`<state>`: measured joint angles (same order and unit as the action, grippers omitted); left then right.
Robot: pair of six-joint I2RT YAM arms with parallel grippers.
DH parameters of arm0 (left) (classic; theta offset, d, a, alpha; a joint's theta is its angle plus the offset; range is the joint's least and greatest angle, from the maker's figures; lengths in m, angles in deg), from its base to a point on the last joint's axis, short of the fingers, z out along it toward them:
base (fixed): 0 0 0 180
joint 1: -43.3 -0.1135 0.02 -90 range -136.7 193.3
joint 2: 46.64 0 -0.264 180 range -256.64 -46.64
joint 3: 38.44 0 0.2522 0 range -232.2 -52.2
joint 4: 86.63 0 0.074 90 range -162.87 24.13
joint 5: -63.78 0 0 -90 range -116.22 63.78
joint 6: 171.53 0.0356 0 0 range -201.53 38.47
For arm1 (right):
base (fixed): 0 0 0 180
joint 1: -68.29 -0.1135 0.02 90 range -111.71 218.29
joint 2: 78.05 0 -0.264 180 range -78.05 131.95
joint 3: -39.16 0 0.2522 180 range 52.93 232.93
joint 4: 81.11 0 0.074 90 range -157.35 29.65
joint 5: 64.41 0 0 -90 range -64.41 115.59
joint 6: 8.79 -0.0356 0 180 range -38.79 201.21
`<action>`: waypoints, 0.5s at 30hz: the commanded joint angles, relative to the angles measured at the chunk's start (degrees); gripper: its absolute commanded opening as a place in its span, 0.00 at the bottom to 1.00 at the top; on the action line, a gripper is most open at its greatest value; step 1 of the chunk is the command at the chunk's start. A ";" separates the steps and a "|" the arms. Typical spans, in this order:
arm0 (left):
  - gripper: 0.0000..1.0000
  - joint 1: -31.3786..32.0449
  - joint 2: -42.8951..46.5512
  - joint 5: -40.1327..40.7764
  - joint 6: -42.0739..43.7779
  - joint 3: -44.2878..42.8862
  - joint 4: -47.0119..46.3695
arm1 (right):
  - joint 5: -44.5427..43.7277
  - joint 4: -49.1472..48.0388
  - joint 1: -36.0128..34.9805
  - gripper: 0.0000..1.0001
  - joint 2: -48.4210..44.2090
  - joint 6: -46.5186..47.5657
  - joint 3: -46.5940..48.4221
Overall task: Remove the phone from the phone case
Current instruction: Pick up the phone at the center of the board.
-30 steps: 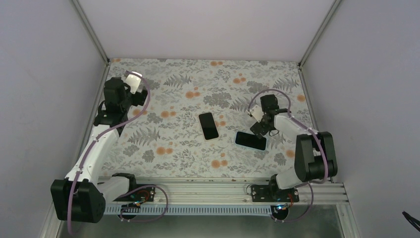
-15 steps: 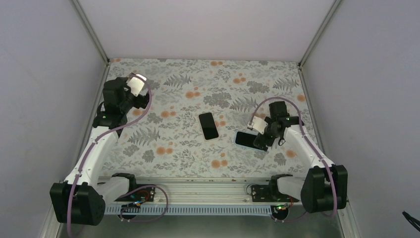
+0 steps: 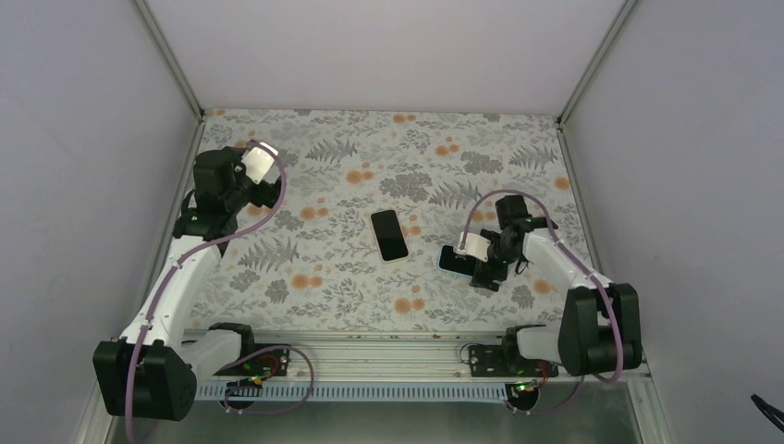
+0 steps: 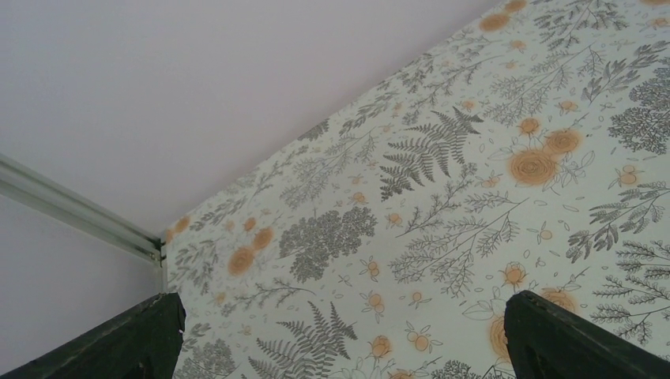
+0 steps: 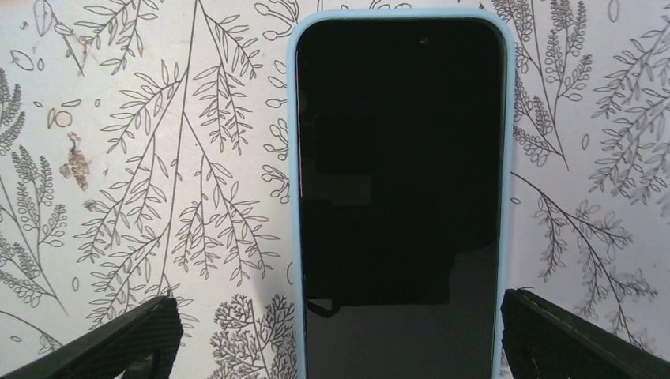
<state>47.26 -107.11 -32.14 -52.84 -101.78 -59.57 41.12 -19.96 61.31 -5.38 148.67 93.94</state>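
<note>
On the right side of the surface [image 3: 324,277], just before the right arm, lies the phone [image 5: 399,166]. Its dark screen faces up, and it sits inside its light blue phone case [image 5: 400,13]. I count two phones in all. The second phone [image 3: 389,235] lies flat near the middle of the surface, apart from the first, and it also shows a pale rim.

I see two arms. The right gripper [image 5: 335,335] hangs directly over the cased phone with its fingers spread wide, one outside each long edge. I cannot tell if they touch anything. This arm is folded, with its elbow at the near right. The left gripper [image 4: 340,316] is also spread wide and holds nothing. It is raised near the far left corner, and its arm stretches along the left wall.
</note>
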 commanded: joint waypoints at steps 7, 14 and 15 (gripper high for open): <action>1.00 -0.35 0.15 -2.63 0.64 -1.16 1.25 | -0.45 -3.35 0.29 1.00 7.19 3.74 4.77; 1.00 -0.64 -0.35 -5.28 1.35 -1.56 2.96 | 0.64 -0.16 0.24 1.00 12.67 3.30 7.45; 1.00 -0.83 -0.31 -6.48 1.51 -1.69 3.43 | 0.76 0.67 0.34 1.00 13.67 2.96 8.02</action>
<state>47.16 -107.33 -34.80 -52.19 -101.85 -57.61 41.14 -22.03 61.31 5.50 151.27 99.32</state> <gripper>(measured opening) 0.996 0.997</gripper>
